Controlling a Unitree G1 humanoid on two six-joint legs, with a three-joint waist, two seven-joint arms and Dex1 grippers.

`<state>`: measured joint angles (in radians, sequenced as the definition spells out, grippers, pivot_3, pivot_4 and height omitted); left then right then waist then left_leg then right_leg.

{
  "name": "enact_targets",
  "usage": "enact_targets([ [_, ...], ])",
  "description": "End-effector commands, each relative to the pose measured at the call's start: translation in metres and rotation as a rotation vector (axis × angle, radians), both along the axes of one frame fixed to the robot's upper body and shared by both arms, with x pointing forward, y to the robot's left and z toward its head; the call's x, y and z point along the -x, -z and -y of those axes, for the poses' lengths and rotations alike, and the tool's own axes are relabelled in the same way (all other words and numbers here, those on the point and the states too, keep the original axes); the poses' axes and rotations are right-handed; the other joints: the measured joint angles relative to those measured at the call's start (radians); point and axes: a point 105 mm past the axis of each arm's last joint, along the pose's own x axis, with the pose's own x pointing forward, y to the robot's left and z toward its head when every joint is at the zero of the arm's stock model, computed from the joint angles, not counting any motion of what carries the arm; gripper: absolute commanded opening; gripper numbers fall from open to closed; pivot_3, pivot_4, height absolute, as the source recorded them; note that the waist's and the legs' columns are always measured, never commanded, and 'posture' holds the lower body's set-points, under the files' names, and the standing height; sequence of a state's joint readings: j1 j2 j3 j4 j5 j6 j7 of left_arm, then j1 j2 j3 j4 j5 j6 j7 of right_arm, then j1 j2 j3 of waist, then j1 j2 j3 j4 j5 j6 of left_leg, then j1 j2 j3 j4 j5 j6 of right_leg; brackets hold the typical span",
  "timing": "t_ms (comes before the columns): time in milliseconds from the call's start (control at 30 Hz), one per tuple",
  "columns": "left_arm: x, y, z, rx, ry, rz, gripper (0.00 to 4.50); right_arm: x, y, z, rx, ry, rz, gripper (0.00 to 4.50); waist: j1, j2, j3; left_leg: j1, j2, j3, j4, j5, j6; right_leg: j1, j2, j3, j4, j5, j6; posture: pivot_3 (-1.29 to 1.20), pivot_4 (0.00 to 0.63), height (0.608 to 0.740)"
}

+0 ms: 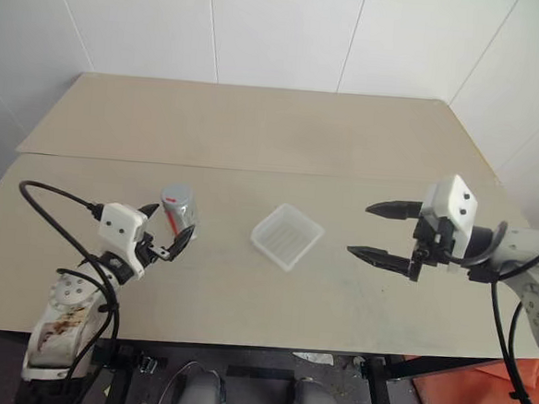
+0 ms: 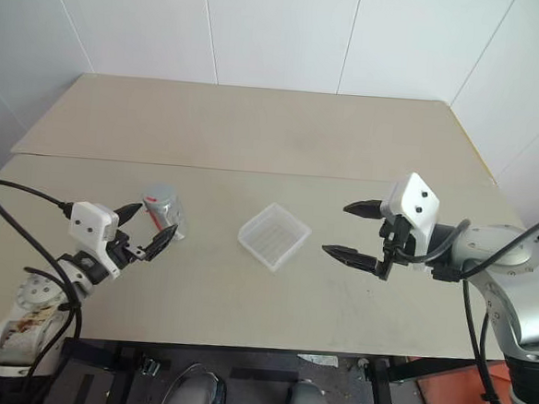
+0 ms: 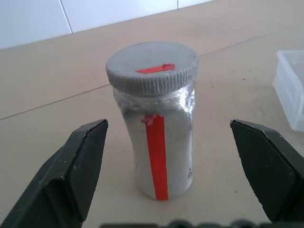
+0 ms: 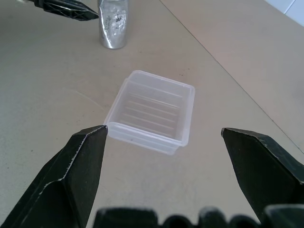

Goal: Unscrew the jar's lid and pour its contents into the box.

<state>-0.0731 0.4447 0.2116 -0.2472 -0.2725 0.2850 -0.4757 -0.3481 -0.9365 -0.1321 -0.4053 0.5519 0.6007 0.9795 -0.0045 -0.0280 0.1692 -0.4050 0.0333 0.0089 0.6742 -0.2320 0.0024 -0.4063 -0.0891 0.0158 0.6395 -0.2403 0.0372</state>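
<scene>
Left eye view, containers: you see the jar (image 1: 179,210) upright left of centre, at about mid-height of the frame, the lid (image 1: 177,196) screwed on, and the box (image 1: 287,236) near the centre, well apart from the jar, with nothing lying in it.
Left eye view, end effectors: your left end effector (image 1: 172,232) sits wide open at the jar's base, gripping nothing; your right end effector (image 1: 375,232), at centre right, is spread wide and empty, clear of the box.
Left eye view, surroundings: a beige desk (image 1: 256,127) with a seam across it, white wall panels (image 1: 282,27) behind.
Left wrist view: the jar fills the centre between the two spread fingers (image 3: 71,175), neither touching it; a red strip (image 3: 157,161) runs down its side and across the grey lid. The contents cannot be made out through the silvery wall. The box is cut off at the right edge.
Right wrist view: the box lies in the middle, ridged bottom bare; the jar stands at the top edge, its top cut off.
</scene>
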Motion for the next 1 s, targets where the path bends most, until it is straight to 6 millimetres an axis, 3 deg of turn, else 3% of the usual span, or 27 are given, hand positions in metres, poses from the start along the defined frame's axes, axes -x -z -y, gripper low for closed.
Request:
enact_targets([
  [33, -0.010, -0.009, 0.002, 0.001, -0.016, 0.054, 4.49, 0.004, -0.019, 0.000, 0.016, 0.004, 0.099, 4.50, 0.001, 0.000, 0.000, 0.000, 0.000, 0.000, 0.000, 0.000, 0.000, 0.000, 0.000, 0.000, 0.000, 0.000, 0.000, 0.00, 0.150, 0.740],
  [333, -0.034, -0.007, 0.015, 0.037, -0.002, 0.042, 4.49, 0.009, -0.023, -0.001, 0.028, 0.007, 0.130, 4.50, 0.005, 0.000, 0.000, 0.000, 0.000, 0.000, 0.000, 0.000, 0.000, 0.000, 0.000, 0.000, 0.000, 0.000, 0.000, 0.00, 0.150, 0.740],
  [567, -0.039, -0.012, 0.017, 0.056, -0.012, 0.057, 2.24, 0.012, -0.023, -0.008, 0.006, -0.008, 0.136, 4.50, 0.005, 0.000, 0.000, 0.000, 0.000, 0.000, 0.000, 0.000, 0.000, 0.000, 0.000, 0.000, 0.000, 0.000, 0.000, 0.00, 0.150, 0.740],
  [600, -0.040, -0.012, 0.018, 0.050, 0.002, 0.043, 2.00, 0.012, -0.023, -0.011, -0.004, -0.014, 0.136, 4.50, 0.005, 0.000, 0.000, 0.000, 0.000, 0.000, 0.000, 0.000, 0.000, 0.000, 0.000, 0.000, 0.000, 0.000, 0.000, 0.00, 0.150, 0.740],
  [667, -0.042, -0.017, 0.022, 0.019, 0.062, 0.016, 2.01, 0.009, -0.028, -0.023, -0.056, -0.027, 0.141, 4.50, 0.003, 0.000, 0.000, 0.000, 0.000, 0.000, 0.000, 0.000, 0.000, 0.000, 0.000, 0.000, 0.000, 0.000, 0.000, 0.00, 0.150, 0.740],
  [800, -0.046, -0.050, 0.021, -0.003, 0.207, 0.004, 2.01, 0.004, -0.041, -0.045, -0.166, -0.061, 0.124, 4.50, -0.001, 0.000, 0.000, 0.000, 0.000, -0.001, 0.001, 0.000, 0.000, 0.000, 0.001, -0.001, 0.002, 0.000, 0.000, 0.00, 0.150, 0.740],
  [1000, -0.029, -0.098, 0.033, -0.066, 0.612, -0.004, 2.01, 0.003, -0.058, -0.080, -0.258, -0.192, 0.075, 4.50, -0.008, -0.001, 0.001, -0.004, -0.001, -0.002, 0.000, 0.000, 0.000, -0.003, 0.000, -0.001, 0.001, 0.000, 0.000, 0.00, 0.150, 0.740],
])
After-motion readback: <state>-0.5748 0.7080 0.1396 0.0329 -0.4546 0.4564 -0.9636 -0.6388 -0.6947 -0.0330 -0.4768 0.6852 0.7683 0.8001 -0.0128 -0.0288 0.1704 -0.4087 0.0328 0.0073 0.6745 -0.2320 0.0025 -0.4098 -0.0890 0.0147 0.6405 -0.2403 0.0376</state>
